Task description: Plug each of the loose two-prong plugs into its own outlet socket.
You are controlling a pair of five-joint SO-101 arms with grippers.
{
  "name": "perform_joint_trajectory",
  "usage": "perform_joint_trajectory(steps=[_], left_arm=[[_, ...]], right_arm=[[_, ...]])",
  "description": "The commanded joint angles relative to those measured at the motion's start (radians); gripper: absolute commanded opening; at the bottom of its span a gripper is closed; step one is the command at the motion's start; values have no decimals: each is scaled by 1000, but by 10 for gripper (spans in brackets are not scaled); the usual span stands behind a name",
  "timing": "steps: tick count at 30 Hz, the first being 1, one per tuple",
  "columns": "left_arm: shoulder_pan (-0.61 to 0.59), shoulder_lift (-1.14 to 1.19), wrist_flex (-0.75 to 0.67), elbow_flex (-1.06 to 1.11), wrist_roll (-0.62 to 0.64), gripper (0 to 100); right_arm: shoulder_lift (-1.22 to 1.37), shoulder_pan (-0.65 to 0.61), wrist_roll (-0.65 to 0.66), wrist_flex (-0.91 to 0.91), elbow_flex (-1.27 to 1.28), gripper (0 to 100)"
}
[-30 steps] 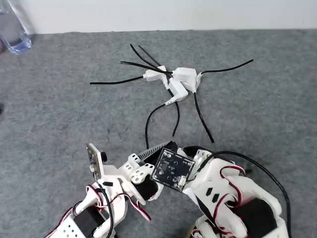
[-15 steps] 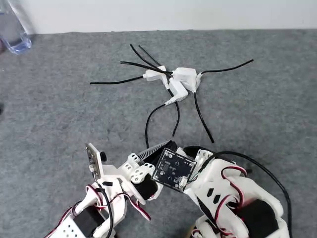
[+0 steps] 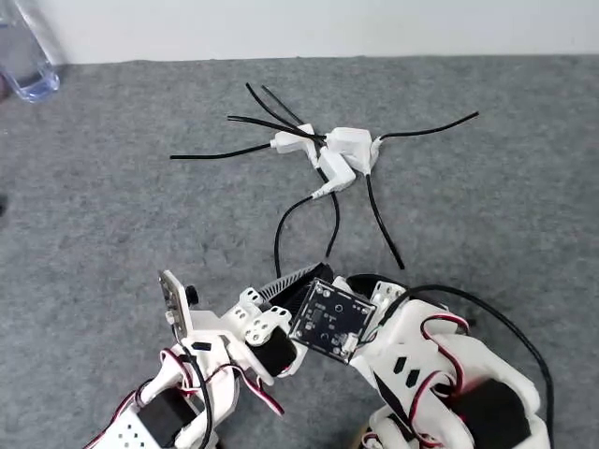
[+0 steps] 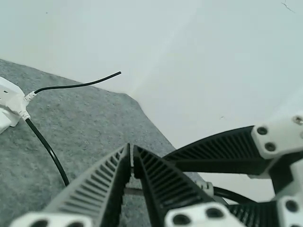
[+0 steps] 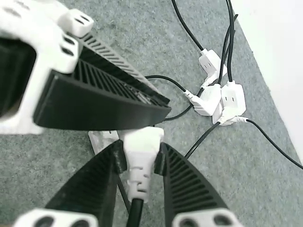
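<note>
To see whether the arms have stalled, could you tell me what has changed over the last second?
Very little. In the high view the right arm's camera board edged slightly rightward, and the left arm's board barely shifted. No grasp or release shows: the right gripper is shut on a white plug. The cluster of plugs and sockets stayed put.

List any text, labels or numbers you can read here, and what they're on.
None can be read.
Black square circuit board on an arm's wrist: marks too small to read.
White two-prong plug in the right gripper: no print visible.
White outlet sockets on grey carpet: none visible.
</note>
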Motion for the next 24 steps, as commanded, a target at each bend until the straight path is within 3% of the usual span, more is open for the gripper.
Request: perform_joint_trajectory(steps=[1, 24], left_arm=[[-2, -11, 12, 4, -9, 13], [-2, -11, 12, 4, -8, 13]], right_arm=[[-12, -18, -18, -4, -91, 9], [-10, -19, -20, 30, -143, 9]])
